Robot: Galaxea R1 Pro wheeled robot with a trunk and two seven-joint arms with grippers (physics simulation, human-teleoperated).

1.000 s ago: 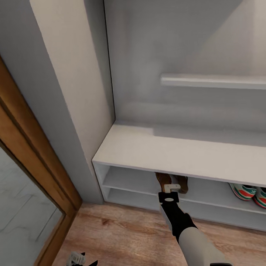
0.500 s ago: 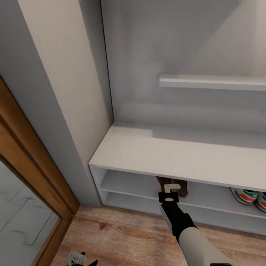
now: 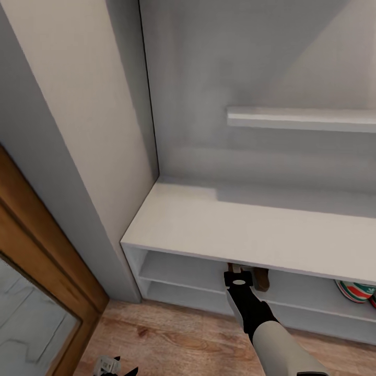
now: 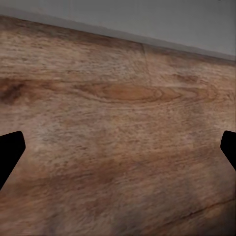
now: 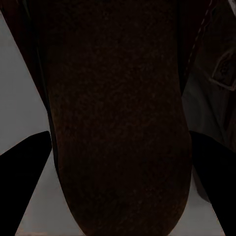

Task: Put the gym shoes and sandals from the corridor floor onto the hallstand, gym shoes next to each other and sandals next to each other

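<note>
Brown leather: the sandal [image 5: 118, 123] sits between your right gripper's [image 3: 241, 271] fingers [image 5: 24, 172], sole face toward the wrist camera, on the upper shoe shelf of the hallstand [image 3: 245, 230].
Right gripper state: fingers spread either side of the sandal; the wrist view shows pale gaps along its edges, so it reads as let go, not clamped (my judgement, contact is hard to see in the dark).
Long axis: the sandal runs straight away from the gripper, front-to-back into the shelf, in line with your forearm.
Second sandal: just beside the first, on its right [image 3: 261, 278]; in the head view they look side by side, touching or nearly so, I can't tell which.
Gym shoes: one [image 3: 355, 291] on the same shelf, well to the right at the picture's edge, with a sliver of its mate beside it.
Left gripper: hanging low over the corridor floor [image 4: 118, 128], fingertips wide apart, nothing between them [image 3: 112, 365].
Nearer arm: right, by far.
Next move (guess): pull straight back along the sandal's axis; any sideways drift would nudge the pair.
</note>
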